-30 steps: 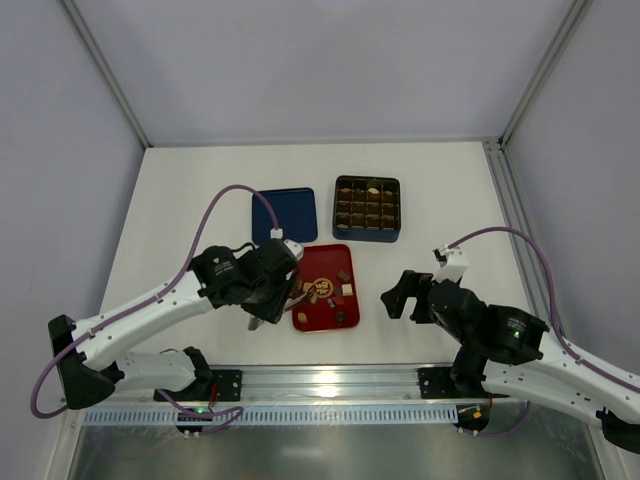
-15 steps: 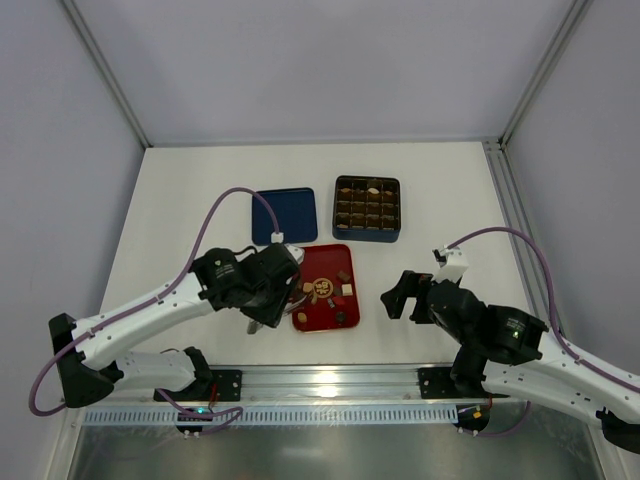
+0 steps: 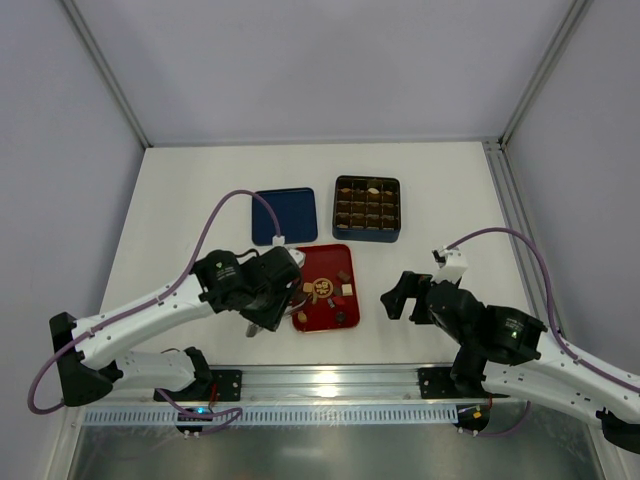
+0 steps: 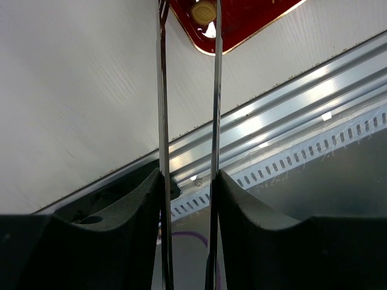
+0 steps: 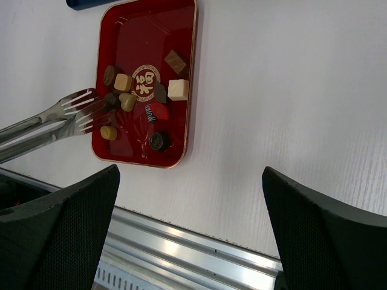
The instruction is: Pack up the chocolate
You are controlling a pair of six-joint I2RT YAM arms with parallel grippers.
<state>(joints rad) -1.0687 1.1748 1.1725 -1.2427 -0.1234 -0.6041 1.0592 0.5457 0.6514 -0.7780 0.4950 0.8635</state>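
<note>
Several small chocolates, tan (image 5: 124, 81), cream (image 5: 178, 89), dark round (image 5: 157, 141) and a tan round one (image 4: 204, 11), lie in the red tray (image 3: 345, 312), which also shows in the right wrist view (image 5: 151, 36). My left gripper (image 3: 260, 320) (image 4: 188, 181) is shut on metal tongs (image 4: 216, 90). The tong tips (image 5: 91, 106) hang slightly apart over the tray's left edge, beside a dark piece (image 5: 110, 98). I see nothing between them. My right gripper (image 3: 395, 297) (image 5: 190, 229) is open and empty, right of the tray.
The dark blue box (image 3: 367, 238) with brown cells stands behind the tray, with a piece or two in its back row. Its blue lid (image 3: 284, 215) lies to its left. A metal rail (image 5: 181, 241) runs along the table's near edge.
My left gripper and the tongs have drawn back a little toward the near edge, with the tips now at the tray's left rim. The right arm has not moved.
</note>
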